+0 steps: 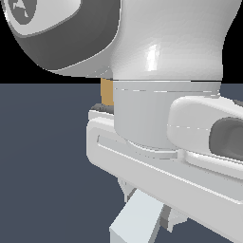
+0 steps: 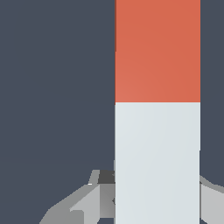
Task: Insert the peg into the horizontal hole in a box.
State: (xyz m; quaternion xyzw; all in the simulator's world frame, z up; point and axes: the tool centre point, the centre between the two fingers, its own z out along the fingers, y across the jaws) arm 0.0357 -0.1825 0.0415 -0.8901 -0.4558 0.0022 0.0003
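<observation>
Wrist view: gripper (image 2: pixel 155 199) clamping peg (image 2: pixel 157 109) at its grey half; box (image 1: pixel 107 92) not showing. Judged: keeping peg level for insertion.

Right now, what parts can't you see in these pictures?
- The hole: not visible in either view. In the exterior view the arm covers all but a thin tan strip of the box.
- The peg: both ends are cut off by the wrist view's edges; the exterior view shows only a pale piece.
- The gripper: the fingers flank the peg's pale half, but whether they touch it cannot be told; the peg covers them.
</observation>
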